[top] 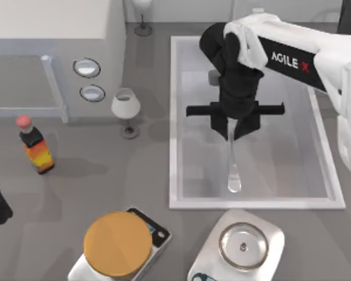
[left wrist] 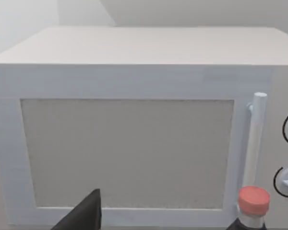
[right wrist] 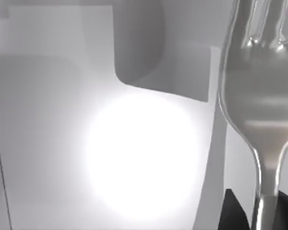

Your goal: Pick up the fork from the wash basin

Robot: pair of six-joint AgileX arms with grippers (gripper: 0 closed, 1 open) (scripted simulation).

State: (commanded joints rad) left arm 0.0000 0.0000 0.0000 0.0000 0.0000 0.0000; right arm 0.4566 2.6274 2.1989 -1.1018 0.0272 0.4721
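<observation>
now right gripper (top: 234,130) clamped on fork (top: 233,170) neck over wash basin (top: 174,117) centre; left arm parked at worktop's left edge. fork likely light, stiff, slippery: neck hold sound.

A glossy, mirror-smooth metal finish is shown by the fork (right wrist: 259,100). A smooth, matt white rim is seen on the wash basin (top: 174,117).
</observation>
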